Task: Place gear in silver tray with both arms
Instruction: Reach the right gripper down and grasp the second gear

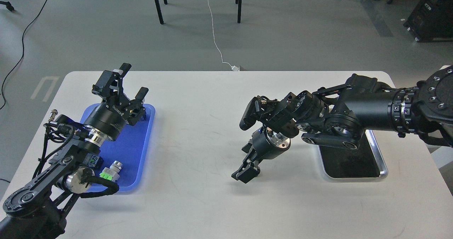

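Observation:
The silver tray point(381, 164) lies at the right of the white table, its far half covered by my right arm. My right gripper point(247, 173) points down at the table's middle, left of the tray, with its fingertips a little above the tabletop. No gear shows; the spot under the right gripper is hidden by its fingers. I cannot tell whether those fingers are apart or closed. My left gripper point(132, 80) is open and empty, raised over the far end of the blue tray point(139, 140).
The blue plastic tray sits at the table's left under my left arm. A silver and green connector point(111, 170) lies in its near end. Chair legs and cables are on the floor beyond the table.

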Controlling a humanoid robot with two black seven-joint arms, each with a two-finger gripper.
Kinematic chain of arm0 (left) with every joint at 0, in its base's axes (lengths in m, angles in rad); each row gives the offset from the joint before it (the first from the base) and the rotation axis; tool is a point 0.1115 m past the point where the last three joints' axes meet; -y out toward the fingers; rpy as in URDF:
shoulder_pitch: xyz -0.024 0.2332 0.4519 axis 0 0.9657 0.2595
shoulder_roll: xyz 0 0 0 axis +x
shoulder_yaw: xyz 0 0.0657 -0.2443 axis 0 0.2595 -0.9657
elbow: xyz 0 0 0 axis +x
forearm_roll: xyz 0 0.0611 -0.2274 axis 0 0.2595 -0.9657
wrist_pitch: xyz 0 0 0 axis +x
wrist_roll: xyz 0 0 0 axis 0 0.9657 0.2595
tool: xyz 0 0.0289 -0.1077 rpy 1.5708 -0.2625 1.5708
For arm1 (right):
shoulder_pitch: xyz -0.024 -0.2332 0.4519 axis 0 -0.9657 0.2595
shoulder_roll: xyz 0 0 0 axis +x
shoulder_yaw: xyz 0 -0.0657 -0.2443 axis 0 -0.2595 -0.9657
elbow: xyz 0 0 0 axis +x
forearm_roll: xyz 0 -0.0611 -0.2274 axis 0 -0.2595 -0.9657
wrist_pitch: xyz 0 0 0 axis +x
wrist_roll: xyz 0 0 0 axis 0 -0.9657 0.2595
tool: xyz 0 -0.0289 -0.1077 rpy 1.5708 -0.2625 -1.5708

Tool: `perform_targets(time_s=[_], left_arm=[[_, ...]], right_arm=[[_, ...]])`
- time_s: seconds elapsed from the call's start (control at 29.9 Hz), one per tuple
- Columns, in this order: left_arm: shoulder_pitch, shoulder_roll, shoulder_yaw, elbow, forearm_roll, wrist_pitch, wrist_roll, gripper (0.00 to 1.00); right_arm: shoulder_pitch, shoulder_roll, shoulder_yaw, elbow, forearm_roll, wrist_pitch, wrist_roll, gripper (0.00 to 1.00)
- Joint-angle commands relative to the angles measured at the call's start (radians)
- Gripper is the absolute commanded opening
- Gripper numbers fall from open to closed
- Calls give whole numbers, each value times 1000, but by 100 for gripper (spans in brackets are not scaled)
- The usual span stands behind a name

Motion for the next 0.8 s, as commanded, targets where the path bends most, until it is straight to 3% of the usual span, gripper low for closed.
perform_targets(time_s=[0.0,0.3,0.5,0.77], left_arm=[[0,2,0,-2,1,1,0,98],[0,6,0,-22,1,1,0,98],[0,9,0,-22,1,1,2,98],[0,9,0,-24,1,0,2,98]], right_arm=[[4,24,-102,0,-19,-95,0,98],[3,30,-126,5,-16,-129,0,92],[9,38,-146,11,-16,-126,0,71],[15,38,-160,20,-18,-123,0,68]])
